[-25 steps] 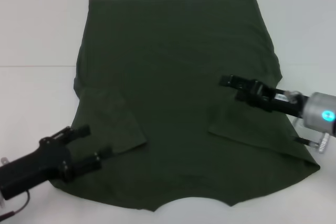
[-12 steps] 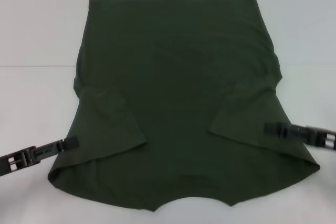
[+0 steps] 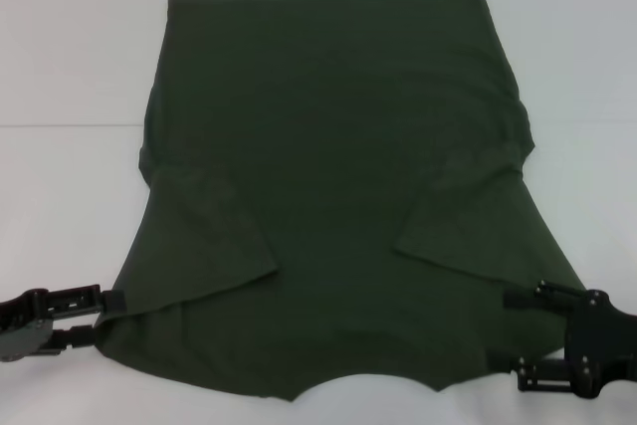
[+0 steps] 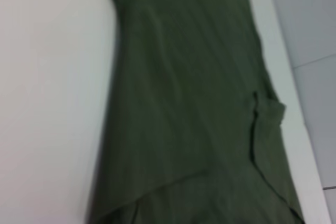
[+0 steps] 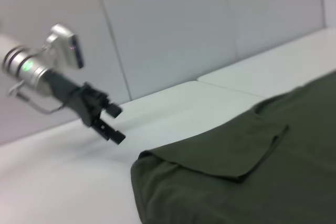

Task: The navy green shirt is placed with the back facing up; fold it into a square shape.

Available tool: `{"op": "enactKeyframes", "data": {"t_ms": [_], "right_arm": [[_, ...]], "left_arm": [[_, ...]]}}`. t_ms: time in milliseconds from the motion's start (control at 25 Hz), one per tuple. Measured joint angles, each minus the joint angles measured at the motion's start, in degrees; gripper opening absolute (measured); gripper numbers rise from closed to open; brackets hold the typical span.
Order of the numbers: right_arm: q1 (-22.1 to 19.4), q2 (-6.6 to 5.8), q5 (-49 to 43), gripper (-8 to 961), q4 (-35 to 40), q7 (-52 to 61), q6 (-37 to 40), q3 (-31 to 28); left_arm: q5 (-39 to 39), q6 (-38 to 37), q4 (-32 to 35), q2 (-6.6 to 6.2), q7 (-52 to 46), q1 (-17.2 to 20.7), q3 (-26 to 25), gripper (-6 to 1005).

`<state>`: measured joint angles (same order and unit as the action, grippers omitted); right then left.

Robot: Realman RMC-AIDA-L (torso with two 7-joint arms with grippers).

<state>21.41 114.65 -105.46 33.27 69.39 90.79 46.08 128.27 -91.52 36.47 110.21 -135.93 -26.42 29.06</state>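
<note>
The dark olive-green cotton T-shirt [image 3: 333, 196] lies on the white desk [image 3: 70, 67], sleeves folded in. Body folds remain. Left pincer [image 3: 109, 303] and right pincer [image 3: 523, 340] sit open at the near corners.

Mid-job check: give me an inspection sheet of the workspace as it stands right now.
Surface: white table, bare around the cloth.
Job's things: navy green shirt lying flat, plain side up, both sleeves folded inward.
Clutter: nothing seen.
Grippers: left gripper open at the shirt's near left corner; right gripper open at its near right corner.
Cables: one loops under the left arm.
Surroundings: pale panelled wall behind the table.
</note>
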Motion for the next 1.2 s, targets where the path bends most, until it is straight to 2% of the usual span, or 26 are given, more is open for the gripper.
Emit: {"op": "enactKeyframes", "data": {"t_ms": [120, 400, 840, 1200], "right_arm": [[-0.9, 0.55, 0.0, 914, 0.1, -5.8, -0.1, 0.0], [-1.7, 0.66, -0.1, 914, 0.3, -12.0, -0.8, 0.0], [-2.0, 1.14, -0.1, 915, 0.8, -14.9, -1.0, -0.1], [-1.8, 1.65, -0.1, 915, 0.8, -15.1, -1.2, -0.1]], "left_arm": [[2.5, 0.5, 0.1, -0.52, -4.4, -1.1, 0.0, 933], [5.3, 1.4, 0.1, -1.43, -10.2, -3.1, 0.0, 932], [8.2, 6.1, -0.6, -1.13, -10.4, -4.2, 0.7, 932], [8.3, 11.4, -2.4, -0.23, -9.4, -4.5, 2.5, 931]]}}
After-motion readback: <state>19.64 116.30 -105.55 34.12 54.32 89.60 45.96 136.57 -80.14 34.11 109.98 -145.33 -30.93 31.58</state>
